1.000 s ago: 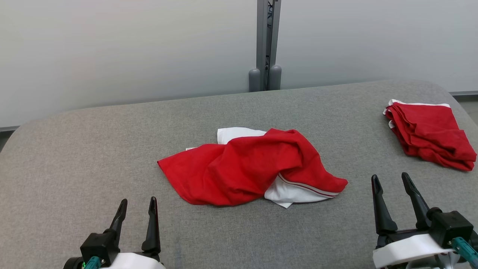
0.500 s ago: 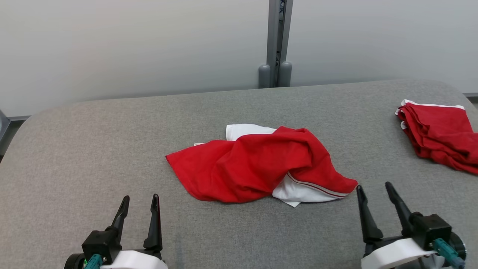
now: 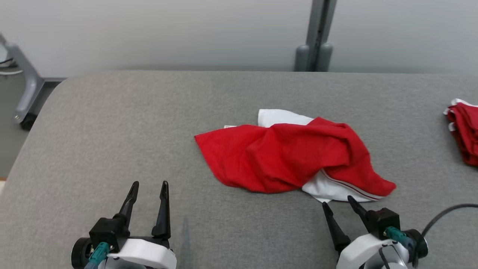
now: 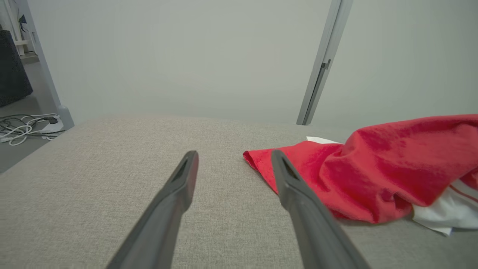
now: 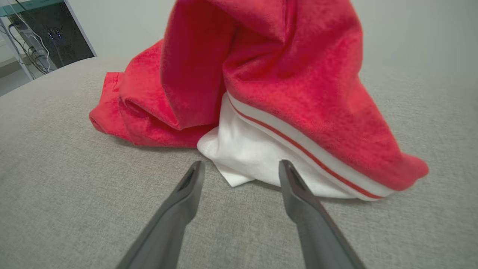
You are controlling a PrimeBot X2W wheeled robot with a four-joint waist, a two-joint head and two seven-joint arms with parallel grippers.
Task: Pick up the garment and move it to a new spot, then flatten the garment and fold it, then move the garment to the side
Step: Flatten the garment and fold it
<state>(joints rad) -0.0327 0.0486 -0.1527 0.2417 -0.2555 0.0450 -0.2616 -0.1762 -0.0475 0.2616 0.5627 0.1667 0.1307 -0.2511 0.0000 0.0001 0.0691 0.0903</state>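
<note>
A crumpled red and white garment (image 3: 295, 155) lies in a heap near the middle of the grey padded table (image 3: 112, 123). Its white striped hem faces me. My right gripper (image 3: 338, 203) is open, low at the garment's near right edge, with the white corner (image 5: 239, 175) just beyond its fingertips (image 5: 196, 175). The left gripper (image 3: 149, 185) stands open over bare table, well left of the garment. In the left wrist view the garment's red edge (image 4: 261, 160) lies just past and to the right of the gripper (image 4: 233, 158).
A second red and white garment (image 3: 463, 127), folded, lies at the table's right edge. A grey post (image 3: 315, 37) stands behind the table against the pale wall. A grey frame leg with a wheel (image 3: 24, 97) stands on the floor at the far left.
The head camera has turned left, so the whole scene has slid right. My right gripper has moved in toward the garment's white corner. The left gripper has kept its place.
</note>
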